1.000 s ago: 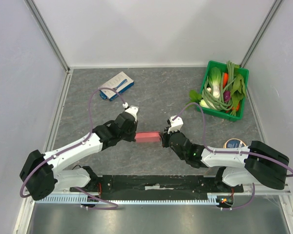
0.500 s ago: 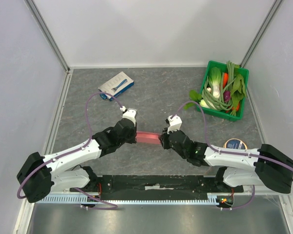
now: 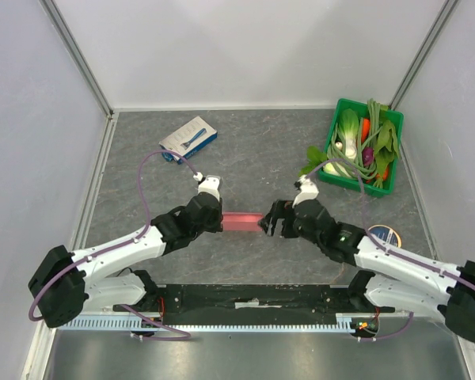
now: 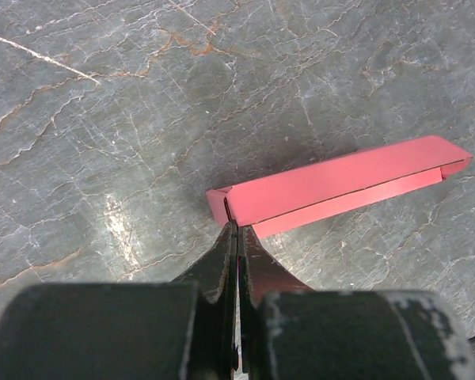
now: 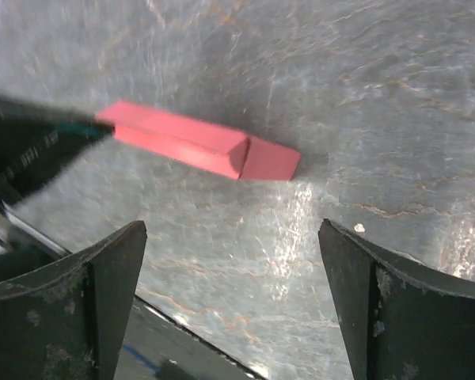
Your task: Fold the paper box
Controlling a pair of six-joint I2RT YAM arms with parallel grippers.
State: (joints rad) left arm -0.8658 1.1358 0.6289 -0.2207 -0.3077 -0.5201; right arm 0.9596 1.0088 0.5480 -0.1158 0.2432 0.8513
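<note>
The paper box [image 3: 240,222], folded up into a long box shape, is held above the desk [image 3: 257,150], centred toward its near edge. The left gripper [image 4: 236,231] is pinched on the box's left end. The right gripper [image 5: 231,229] is spread wide beside the right end.

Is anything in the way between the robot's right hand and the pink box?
No, nothing visible is. The right gripper has its fingers open and faces the paper box, with only air between them. The left gripper, fingers shut, sits at the box's other end, out of the way.
</note>
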